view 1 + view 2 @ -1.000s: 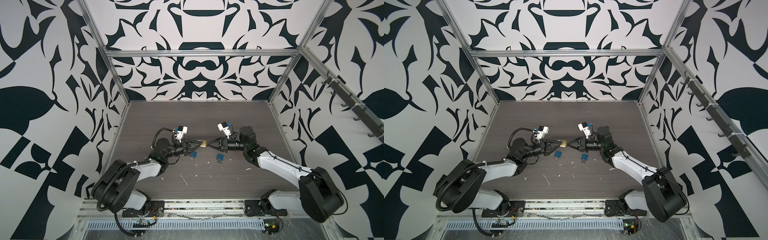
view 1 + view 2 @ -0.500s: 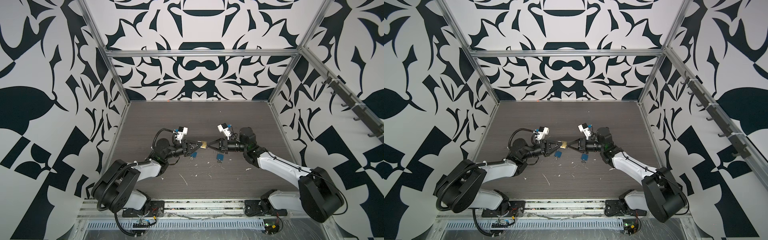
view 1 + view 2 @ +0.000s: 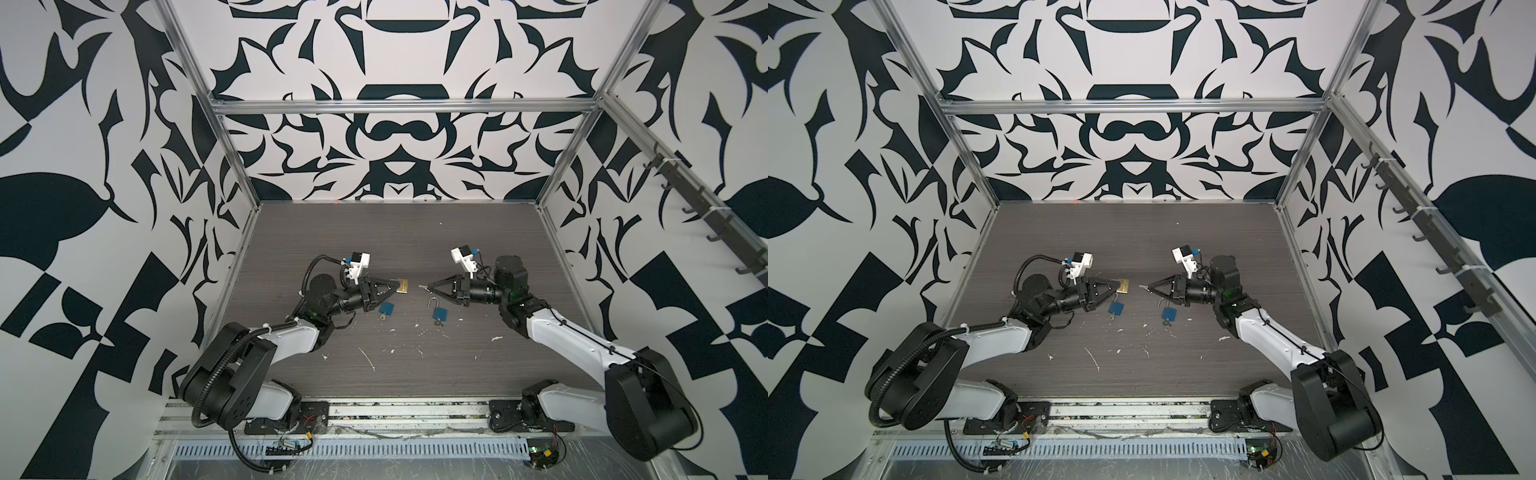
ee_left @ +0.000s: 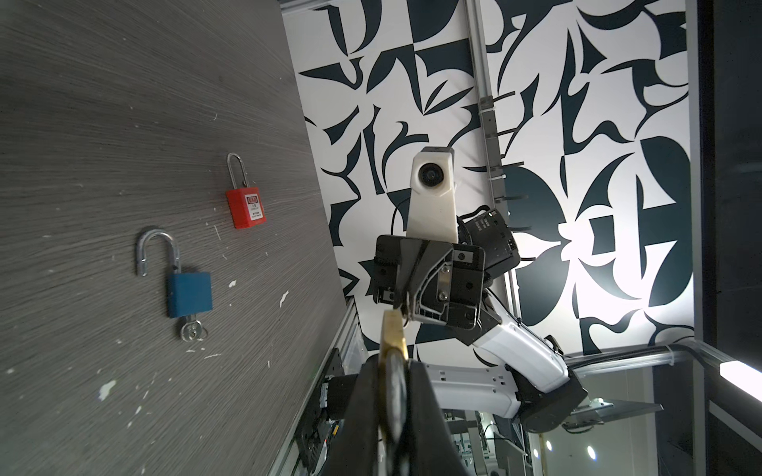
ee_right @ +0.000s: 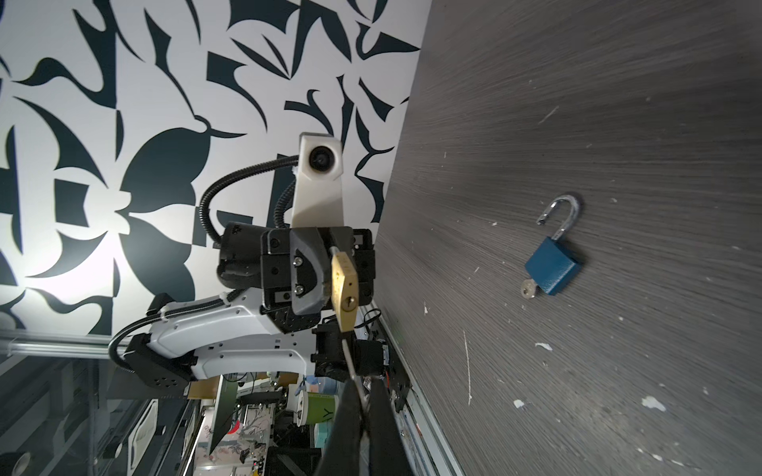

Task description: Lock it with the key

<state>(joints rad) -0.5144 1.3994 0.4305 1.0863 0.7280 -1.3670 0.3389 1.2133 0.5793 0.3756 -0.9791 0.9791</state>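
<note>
I am clamping brass padlock (image 3: 402, 286) in left claw (image 3: 394, 288), key (image 3: 423, 286) in right claw (image 3: 429, 286); key is outside the keyhole, insertion and turning already done.

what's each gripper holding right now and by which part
The left gripper pinches the brass padlock by its shackle end, keyhole end free. The right gripper pinches the key by its head, blade pointing out.
</note>
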